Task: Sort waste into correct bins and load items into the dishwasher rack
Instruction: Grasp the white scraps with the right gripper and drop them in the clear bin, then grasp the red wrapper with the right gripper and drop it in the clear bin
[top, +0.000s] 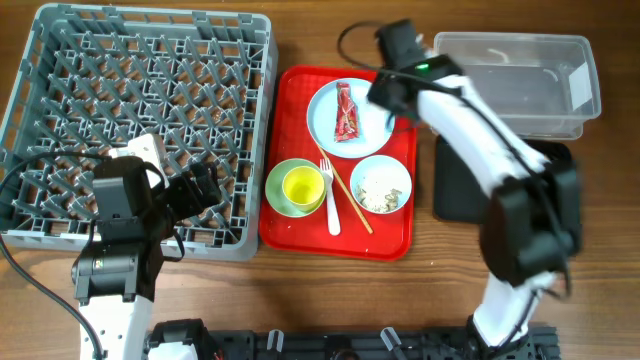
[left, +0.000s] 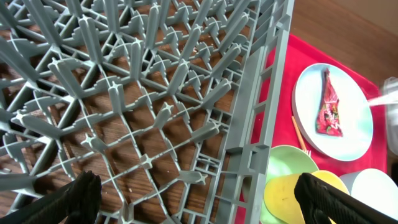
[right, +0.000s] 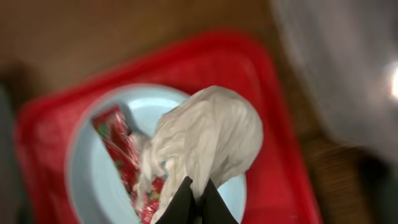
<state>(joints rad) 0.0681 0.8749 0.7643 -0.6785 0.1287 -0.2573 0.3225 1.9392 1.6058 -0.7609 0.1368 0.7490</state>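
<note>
My right gripper (right: 196, 200) is shut on the crumpled white napkin (right: 208, 134) and holds it above the light blue plate (top: 348, 118), where the red-and-white wrapper (top: 345, 112) lies. In the overhead view the right gripper (top: 386, 96) is over the plate's right edge and hides the napkin. The pale green bowl (top: 288, 192) holds the yellow cup (top: 303, 185). The light blue bowl (top: 380, 185) holds rice scraps. The fork (top: 329, 197) and chopsticks (top: 347, 197) lie between the bowls. My left gripper (left: 199, 205) is open and empty over the grey rack's (top: 140, 110) front right corner.
All the dishes sit on the red tray (top: 300, 235). The clear tub (top: 520, 75) stands at the back right, with the black tray (top: 462, 185) in front of it. The right arm crosses over the black tray.
</note>
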